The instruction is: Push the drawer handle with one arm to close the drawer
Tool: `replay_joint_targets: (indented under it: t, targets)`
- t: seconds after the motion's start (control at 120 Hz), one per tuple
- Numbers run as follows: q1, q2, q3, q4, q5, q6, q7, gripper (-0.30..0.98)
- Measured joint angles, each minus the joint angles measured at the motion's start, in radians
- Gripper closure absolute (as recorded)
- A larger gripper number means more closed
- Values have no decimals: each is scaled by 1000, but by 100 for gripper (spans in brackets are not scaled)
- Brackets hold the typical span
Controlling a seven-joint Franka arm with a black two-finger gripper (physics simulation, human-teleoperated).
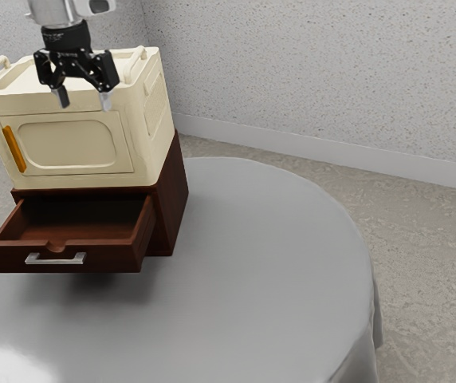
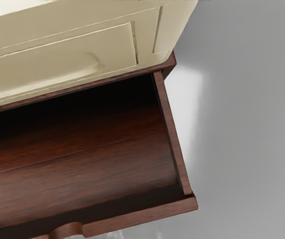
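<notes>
The black gripper (image 1: 84, 99) is high up in the exterior view, by the upper part of the cream cabinet and well above the drawer, its two fingers apart with nothing between them. Below the cream cabinet, the dark brown drawer (image 1: 68, 256) stands pulled far out of its wooden case (image 1: 174, 199). A silver bar handle (image 1: 56, 258) is on the drawer's front panel. In the wrist view the empty drawer (image 2: 82, 164) is seen from above, with a notch in its front edge.
The cream cabinet (image 1: 68, 144), with an orange handle (image 1: 14, 149) on its door and rails on top, sits on the wooden case. Both stand on a round grey table (image 1: 252, 263). A speckled wall (image 1: 316, 72) rises behind.
</notes>
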Motion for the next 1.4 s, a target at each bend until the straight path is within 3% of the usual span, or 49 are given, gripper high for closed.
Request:
replay_joint_targets:
  t: [0.217, 0.333, 0.433, 0.542, 0.608, 0.708, 0.892, 1.158, 1.4]
  targets:
    - [4, 4, 1, 3, 0, 1, 1, 0]
    - [5, -12, -14, 201, 2, -39, -5, 0]
    - [58, -36, -96, 249, 58, -63, -18, 0]
    - [48, -48, -115, 253, 87, -101, -37, 0]
    - [59, -162, -150, 80, 92, -94, -64, 0]
    - [10, -372, -185, -351, 89, 2, -111, 0]
    - [107, -513, -204, -773, 60, 217, -185, 0]
    - [143, -595, -197, -1070, 46, 495, -258, 7]
    - [154, -649, -196, -1211, 50, 628, -294, 29]
